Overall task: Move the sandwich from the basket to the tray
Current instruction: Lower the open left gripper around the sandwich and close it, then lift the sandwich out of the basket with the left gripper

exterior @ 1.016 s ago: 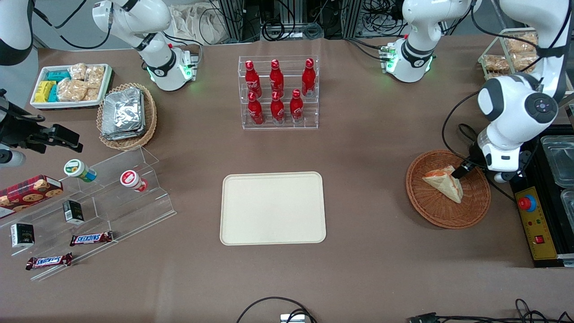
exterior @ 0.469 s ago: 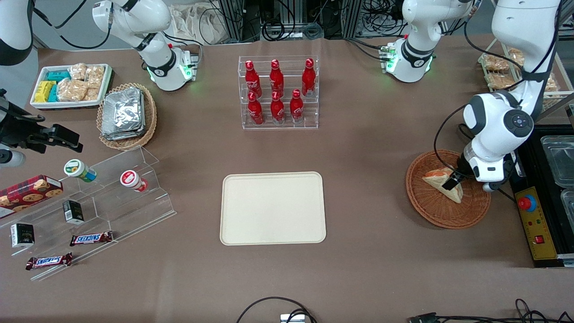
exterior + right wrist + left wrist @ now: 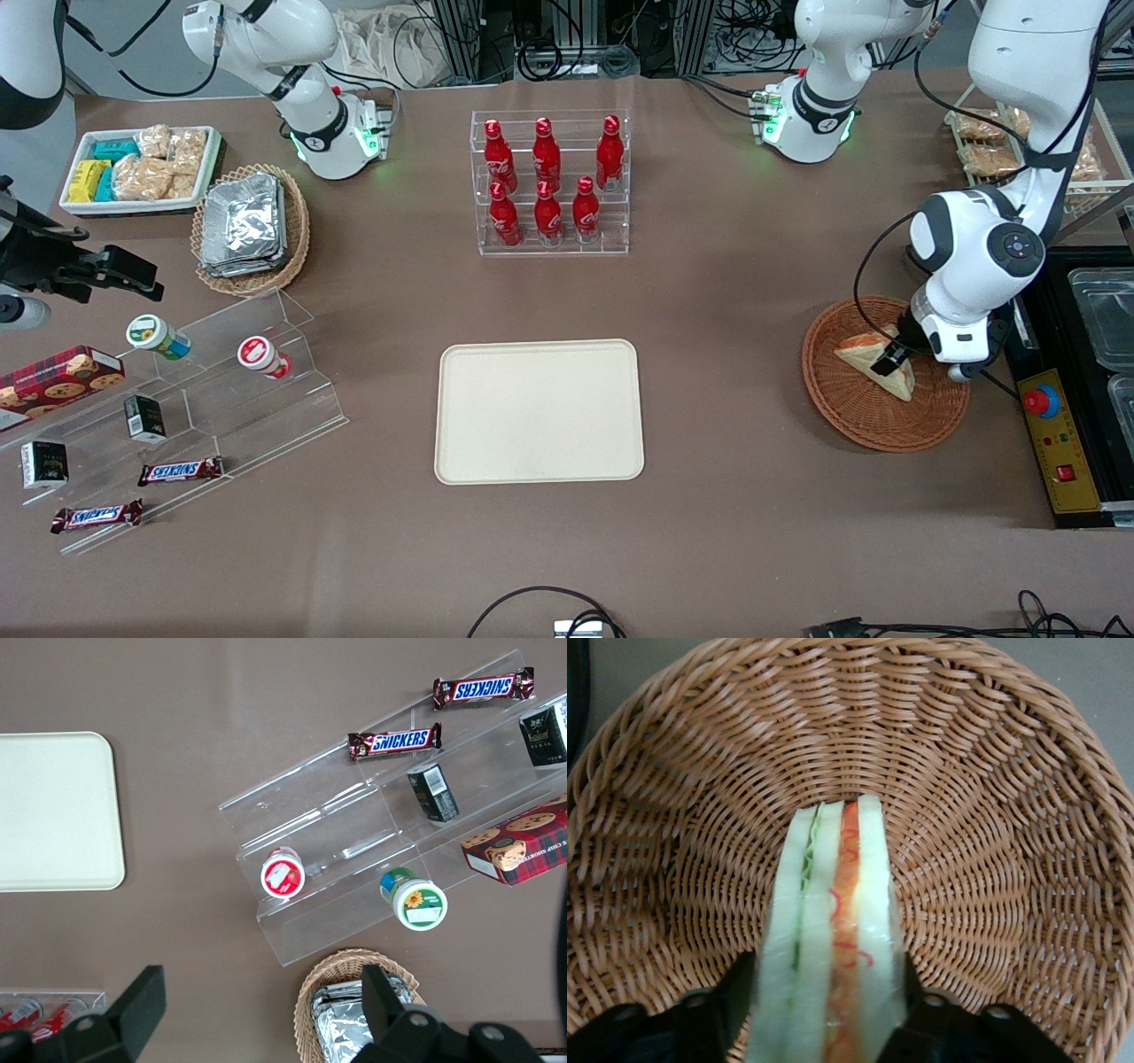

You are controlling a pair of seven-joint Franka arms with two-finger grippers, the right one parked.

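Two black fingers (image 3: 719, 1014) of the left arm's claw (image 3: 889, 359) stand one on each flat face of the sandwich (image 3: 828, 930), and both look pressed against the bread, so I judge the claw closed on it in a grip. The cut edge, with green and red-orange filling, runs straight up between them.

A second ago the claw hung at the sandwich's end nearer the working arm's edge of the surface. It has since slid in over the wedge, and over the last half second it has hardly shifted. The sandwich lies where it lay, low in the reddish-brown basket (image 3: 850, 416), not yet raised. That reads as the grasp being finished, with the lift and carry still to come.

The tray (image 3: 539, 412) sits bare, well apart from the basket toward the parked arm's end, with open brown surface (image 3: 726, 310) between them, so the carry looks unobstructed.

Farther from the camera than the tray stands a clear rack of red bottles (image 3: 549, 182). At the parked arm's end are a stepped acrylic stand (image 3: 221, 390) with small packs and chocolate bars, a tan basket of foil packets (image 3: 251, 228) and a white bin of snacks (image 3: 137, 168). Just beside the basket, at the surface's edge, is a black unit with a red button (image 3: 1041, 400). Cables and frame rails crowd the room past the far edge
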